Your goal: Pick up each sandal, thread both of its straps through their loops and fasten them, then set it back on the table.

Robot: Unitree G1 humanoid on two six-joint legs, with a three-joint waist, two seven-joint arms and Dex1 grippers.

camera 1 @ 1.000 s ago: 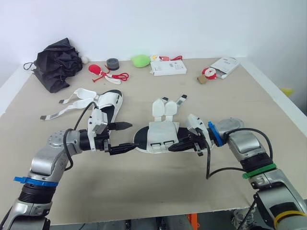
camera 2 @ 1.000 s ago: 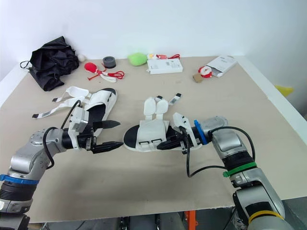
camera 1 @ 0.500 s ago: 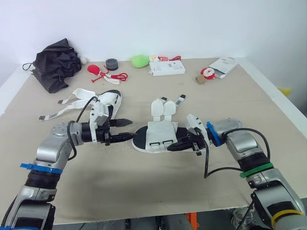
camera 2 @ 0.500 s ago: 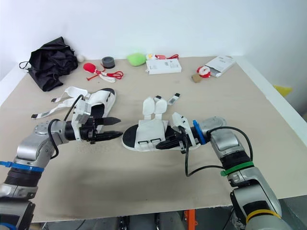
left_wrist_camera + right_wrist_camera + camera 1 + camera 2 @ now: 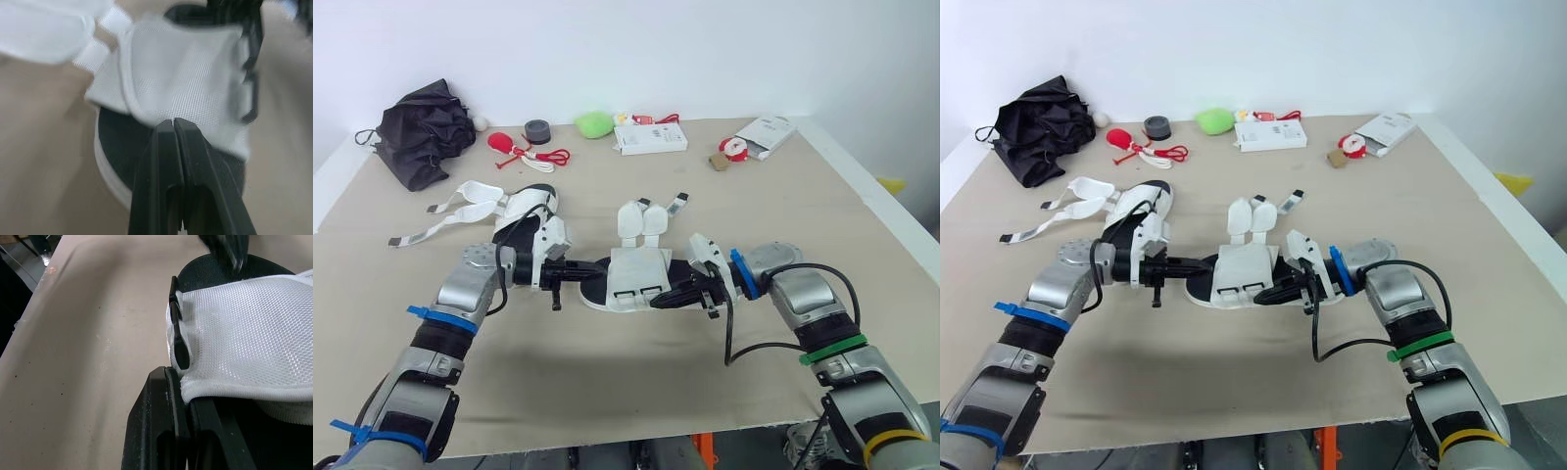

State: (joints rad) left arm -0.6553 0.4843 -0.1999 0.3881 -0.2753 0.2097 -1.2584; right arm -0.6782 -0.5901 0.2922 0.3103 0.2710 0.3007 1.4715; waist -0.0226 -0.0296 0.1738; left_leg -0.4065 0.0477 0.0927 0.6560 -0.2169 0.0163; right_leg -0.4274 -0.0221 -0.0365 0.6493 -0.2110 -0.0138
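Sandal looks light and floppy to us: right hand pinches its mesh; left hand, clenched, touches the stiffer sole.

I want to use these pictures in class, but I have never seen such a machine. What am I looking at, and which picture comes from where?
This is a two-armed humanoid robot. The two wide pictures come from cameras in its head, looking down over its arms at a beige table. The two close-ups come from cameras on its wrists, looking along each claw's black fingers. Between the arms lies a white mesh sandal with a black sole. The left claw is shut, its tips at one end of the sandal. The right claw appears to pinch the mesh edge on the opposite side. A second white sandal with loose straps lies to the left. Near the far edge are a black cloth bundle and a flat white box.
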